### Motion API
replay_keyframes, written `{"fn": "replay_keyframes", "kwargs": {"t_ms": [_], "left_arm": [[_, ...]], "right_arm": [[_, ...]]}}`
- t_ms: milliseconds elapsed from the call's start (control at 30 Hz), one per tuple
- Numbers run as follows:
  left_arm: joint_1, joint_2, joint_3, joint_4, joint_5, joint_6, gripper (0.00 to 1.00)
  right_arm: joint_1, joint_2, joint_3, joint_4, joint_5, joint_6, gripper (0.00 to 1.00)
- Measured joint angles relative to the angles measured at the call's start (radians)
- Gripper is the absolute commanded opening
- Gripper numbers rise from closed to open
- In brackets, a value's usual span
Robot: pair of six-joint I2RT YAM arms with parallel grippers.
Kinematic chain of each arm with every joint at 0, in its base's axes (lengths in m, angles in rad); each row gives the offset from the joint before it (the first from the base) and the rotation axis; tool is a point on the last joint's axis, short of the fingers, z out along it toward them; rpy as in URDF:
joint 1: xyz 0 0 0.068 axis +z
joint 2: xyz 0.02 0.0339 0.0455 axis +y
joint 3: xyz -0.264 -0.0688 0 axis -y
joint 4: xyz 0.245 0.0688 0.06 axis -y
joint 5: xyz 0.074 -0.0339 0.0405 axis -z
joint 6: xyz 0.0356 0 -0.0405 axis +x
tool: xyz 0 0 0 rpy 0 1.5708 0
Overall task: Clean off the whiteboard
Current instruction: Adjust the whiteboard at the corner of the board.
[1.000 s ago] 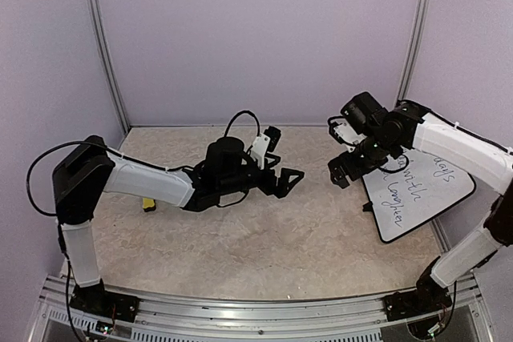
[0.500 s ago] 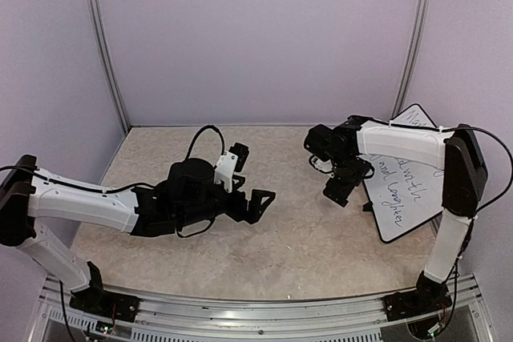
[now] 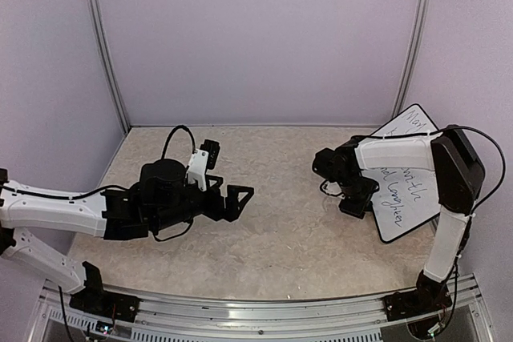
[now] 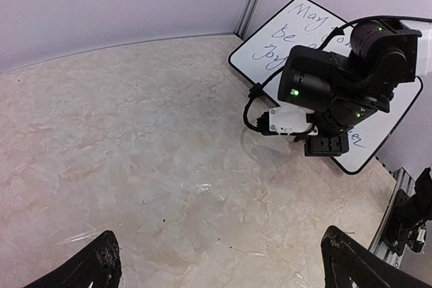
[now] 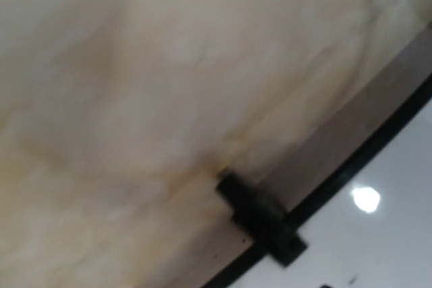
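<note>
The whiteboard (image 3: 421, 167) leans at the far right with blue cursive writing on it, and it also shows in the left wrist view (image 4: 287, 32). My right gripper (image 3: 357, 203) hangs low over the table just left of the board's left edge. In the left wrist view (image 4: 326, 145) its fingers are partly open and empty. The blurred right wrist view shows the board's black frame and one black foot (image 5: 260, 217), not its own fingers. My left gripper (image 3: 234, 196) is wide open and empty above the table's middle left, with its fingertips (image 4: 101, 266) far apart.
The beige marble tabletop (image 3: 280, 238) runs to grey walls at the back and sides. A metal rail (image 3: 256, 310) lines the near edge. My right arm's cable and elbow (image 3: 453, 158) cross in front of the board.
My left arm has pulled back to the left and nearer, still open. My right gripper has dropped and moved nearer along the board's left edge.
</note>
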Motion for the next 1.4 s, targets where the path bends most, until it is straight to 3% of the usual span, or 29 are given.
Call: {"fn": "replay_keyframes", "kwargs": {"t_ms": [467,600,1400], "left_arm": [[-0.003,-0.098,-0.05,-0.013,-0.064,-0.003,0.99],[-0.003,-0.11,-0.052,-0.018,-0.081,0.004,0.99],[-0.004,-0.153,-0.058,-0.02,-0.158,0.02,0.99]], "right_arm": [[-0.108,0.13,0.074,0.042,0.001,-0.036,0.46],[-0.109,0.141,0.078,0.045,-0.008,-0.039,0.35],[-0.116,0.12,0.036,0.098,-0.061,-0.042,0.28]]}}
